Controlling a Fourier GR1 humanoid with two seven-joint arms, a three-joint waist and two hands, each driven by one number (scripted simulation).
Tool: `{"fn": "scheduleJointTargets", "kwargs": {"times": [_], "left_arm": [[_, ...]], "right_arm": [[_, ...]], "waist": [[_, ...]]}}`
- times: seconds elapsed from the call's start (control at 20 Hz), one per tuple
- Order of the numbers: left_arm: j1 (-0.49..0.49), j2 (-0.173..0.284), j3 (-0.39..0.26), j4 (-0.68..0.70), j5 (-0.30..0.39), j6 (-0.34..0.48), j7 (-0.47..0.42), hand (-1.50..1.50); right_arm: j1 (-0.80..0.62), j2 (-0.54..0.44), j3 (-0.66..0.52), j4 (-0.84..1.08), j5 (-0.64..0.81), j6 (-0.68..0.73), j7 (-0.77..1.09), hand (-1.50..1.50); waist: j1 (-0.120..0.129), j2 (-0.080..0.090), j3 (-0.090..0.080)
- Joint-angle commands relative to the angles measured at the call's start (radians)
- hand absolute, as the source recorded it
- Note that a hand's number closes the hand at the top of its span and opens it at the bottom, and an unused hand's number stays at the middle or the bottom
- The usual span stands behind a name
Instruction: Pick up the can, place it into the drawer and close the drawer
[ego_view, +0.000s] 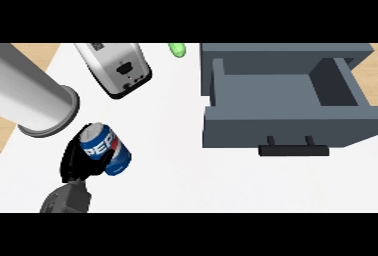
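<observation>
A blue Pepsi can (108, 148) sits at the lower left of the white counter, tilted with its silver top towards the upper left. My left hand (77, 162) comes in from the lower edge and is curled round the can's left side. The grey drawer (221, 117) stands pulled open at the right, its inside bare, with a black handle (294, 149) on its front. The can is well to the left of the drawer. My right hand does not show.
A large grey cylinder (33, 95) with a flanged end lies at the upper left, just above the can. A silver toaster (118, 67) stands at the top middle. A small green object (177, 49) is at the top edge.
</observation>
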Motion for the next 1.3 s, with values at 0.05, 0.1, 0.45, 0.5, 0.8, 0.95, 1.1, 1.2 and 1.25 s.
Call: {"fn": "scheduleJointTargets", "kwargs": {"times": [0.05,0.1,0.45,0.5,0.8,0.95,1.1,1.2,1.25], "left_arm": [[0.074,-0.062,-0.115,-0.205,0.029,0.084,0.065,1.50],[-0.089,-0.062,-0.069,0.040,-0.021,0.114,-0.031,1.50],[-0.146,-0.051,-0.149,-0.238,0.007,0.256,0.184,1.50],[-0.091,-0.064,-0.199,-0.258,-0.014,0.250,0.141,1.50],[-0.174,-0.064,-0.259,-0.432,-0.041,0.407,0.330,1.50],[-0.241,-0.064,-0.275,-0.416,-0.066,0.455,0.362,1.50],[-0.305,-0.050,-0.277,-0.416,-0.075,0.450,0.416,1.50],[-0.403,-0.064,-0.316,-0.325,-0.074,0.559,0.388,1.50],[-0.368,-0.058,-0.287,-0.401,-0.095,0.515,0.420,1.50]], "right_arm": [[0.033,0.012,-0.015,-0.001,-0.014,0.018,-0.022,-1.50],[0.043,0.012,0.074,-0.079,0.017,-0.055,-0.002,-1.50],[0.075,0.012,0.096,-0.043,0.052,-0.060,-0.072,-1.50],[0.014,-0.003,0.007,0.022,0.009,-0.007,-0.053,-1.50],[0.134,0.012,0.099,-0.055,0.019,-0.039,-0.095,-1.50],[0.038,0.012,0.093,0.004,0.071,-0.044,-0.077,-1.50],[0.028,-0.030,0.026,-0.020,-0.027,-0.060,-0.010,-1.50],[0.122,0.012,0.105,-0.069,0.008,-0.051,-0.074,-1.50],[0.128,0.012,0.167,-0.114,0.049,-0.132,-0.072,-1.50]], "waist": [[0.002,-0.002,0.000],[-0.010,0.002,-0.001],[-0.006,0.000,0.000],[-0.002,0.000,0.000],[-0.006,-0.002,0.000],[-0.003,0.001,0.000],[-0.005,0.001,0.000],[-0.018,0.001,0.000],[-0.008,0.000,0.000]]}}
